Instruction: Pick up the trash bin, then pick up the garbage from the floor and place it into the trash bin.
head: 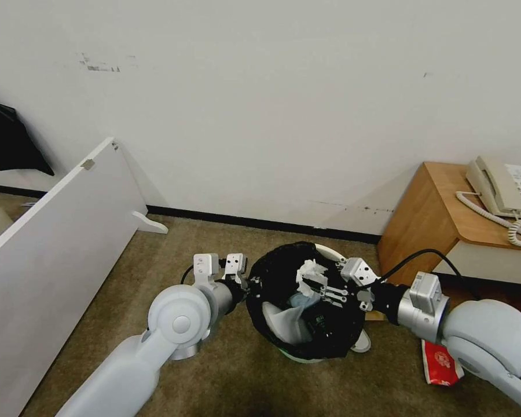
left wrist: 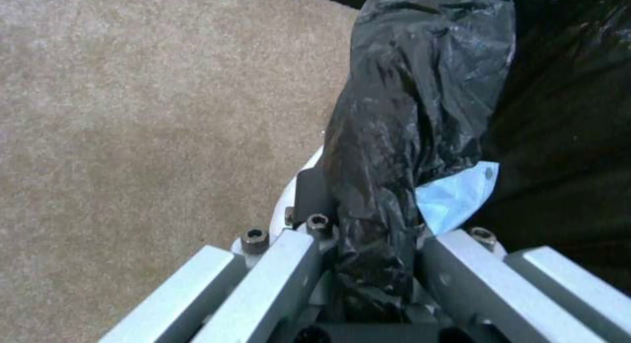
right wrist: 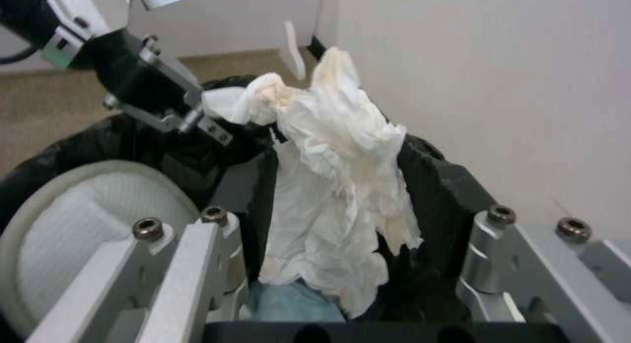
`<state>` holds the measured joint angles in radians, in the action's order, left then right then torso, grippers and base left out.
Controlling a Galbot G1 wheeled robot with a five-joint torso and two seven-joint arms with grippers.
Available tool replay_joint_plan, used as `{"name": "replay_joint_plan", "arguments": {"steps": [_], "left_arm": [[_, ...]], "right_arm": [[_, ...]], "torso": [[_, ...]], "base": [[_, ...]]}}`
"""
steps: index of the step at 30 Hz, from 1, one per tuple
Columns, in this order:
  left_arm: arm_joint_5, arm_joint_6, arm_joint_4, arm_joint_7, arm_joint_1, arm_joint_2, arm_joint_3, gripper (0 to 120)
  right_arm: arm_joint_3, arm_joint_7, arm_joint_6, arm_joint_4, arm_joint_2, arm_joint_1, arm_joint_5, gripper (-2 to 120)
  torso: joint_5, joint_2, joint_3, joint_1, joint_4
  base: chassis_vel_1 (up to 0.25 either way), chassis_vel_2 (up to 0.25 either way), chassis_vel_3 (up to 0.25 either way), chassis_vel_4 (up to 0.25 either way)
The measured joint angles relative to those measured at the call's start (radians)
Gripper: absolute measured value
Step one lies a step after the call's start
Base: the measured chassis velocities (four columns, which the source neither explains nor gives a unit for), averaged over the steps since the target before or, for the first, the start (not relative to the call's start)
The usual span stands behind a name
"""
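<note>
Left tool (head: 246, 284) clamped tight, right tool (head: 309, 285) part open, both arms reaching forward

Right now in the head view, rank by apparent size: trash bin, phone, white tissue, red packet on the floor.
1. trash bin, clearly largest, held by the left gripper.
2. phone, partly cut off at the frame edge.
3. red packet and white tissue, between the right gripper's open fingers, look alike; the arm hides part of the packet, so no ranking.

Your head camera looks down from above at the trash bin (head: 298, 301) by the far wall. Both wrist cameras sit close at its rim, facing along their fingers; all three share the bin.
</note>
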<state>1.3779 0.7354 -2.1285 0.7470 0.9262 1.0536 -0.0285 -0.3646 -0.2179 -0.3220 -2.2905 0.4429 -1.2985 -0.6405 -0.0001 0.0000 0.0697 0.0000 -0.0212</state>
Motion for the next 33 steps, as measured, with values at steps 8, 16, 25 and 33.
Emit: {"name": "replay_joint_plan", "arguments": {"steps": [8,16,25,33], "left_arm": [[-0.007,0.000,0.001,0.000,0.007,0.006,0.002,2],[-0.012,0.000,-0.002,-0.003,0.018,0.007,0.004,2],[-0.020,0.000,-0.003,-0.003,0.024,0.013,0.005,2],[-0.027,0.000,-0.003,-0.005,0.033,0.012,0.010,2]], "right_arm": [[0.006,-0.078,0.011,0.001,-0.004,-0.012,0.088,57],[0.029,0.065,-0.042,-0.035,0.028,-0.014,-0.210,64],[-0.009,-0.095,0.030,-0.004,-0.001,0.009,0.127,70],[-0.019,-0.078,0.044,0.000,0.004,0.028,0.086,73]], "torso": [[0.0000,0.000,0.000,0.000,-0.0004],[0.0001,0.000,0.000,0.000,-0.0003],[-0.0001,0.000,0.000,0.000,-0.0004],[0.0000,0.000,0.000,0.000,-0.0002]], "base": [[0.000,0.000,0.000,0.000],[0.000,0.000,0.000,0.000],[0.000,0.000,0.000,0.000],[0.000,0.000,0.000,0.000]]}}
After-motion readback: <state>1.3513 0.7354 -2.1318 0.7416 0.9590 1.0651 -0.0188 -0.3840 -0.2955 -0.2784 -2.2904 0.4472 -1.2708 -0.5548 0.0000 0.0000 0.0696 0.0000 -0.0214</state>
